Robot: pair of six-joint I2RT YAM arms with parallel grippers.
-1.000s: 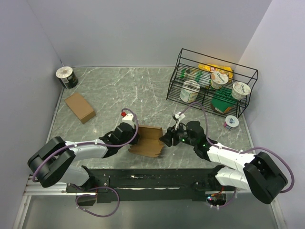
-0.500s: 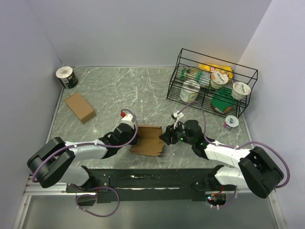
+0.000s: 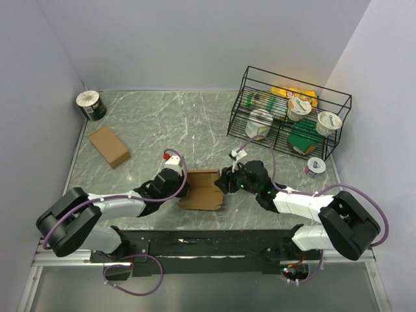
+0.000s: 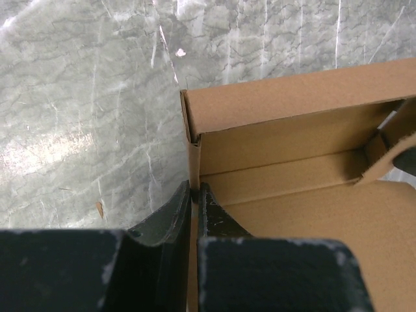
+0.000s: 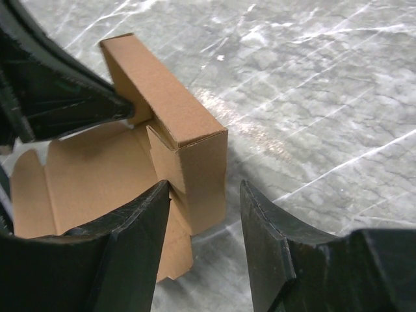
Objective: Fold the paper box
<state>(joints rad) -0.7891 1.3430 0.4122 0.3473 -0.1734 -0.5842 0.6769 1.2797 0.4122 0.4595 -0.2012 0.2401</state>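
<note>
At the far left corner of the grey, white-veined marble-look table point(image 3: 195, 120) stands a short dark cylinder point(image 3: 90, 104) with a pale round top. A little nearer lies a closed cardboard box point(image 3: 109, 146), a flat matte brown rectangle set at an angle.

Next comes the left gripper point(image 3: 181, 187). Its two dark fingers point(image 4: 170, 214) are clamped on the left wall of the paper box point(image 3: 203, 190), one outside the wall and one inside (the card is sandwiched thin between them). The paper box sits on the table near its front edge, in the middle, between the two grippers. It is plain matte brown card with crisp creases, half formed into a shallow tray: the far and left walls stand up, the floor lies flat, and a loose tab hangs at the right end.

The right gripper point(image 3: 225, 183) has its jaws apart and holds nothing. In its wrist view the box's upright right corner stands between the black, slightly glossy fingers point(image 5: 140, 234). One finger is just beside the card edge, touching or not I cannot tell; the other is apart from it.

Far right stands a black wire basket point(image 3: 299, 82) holding foil-lidded white cups point(image 3: 299, 108) and yellow and green packets. A small lidded cup point(image 3: 315, 166) sits on the table just beside it.
</note>
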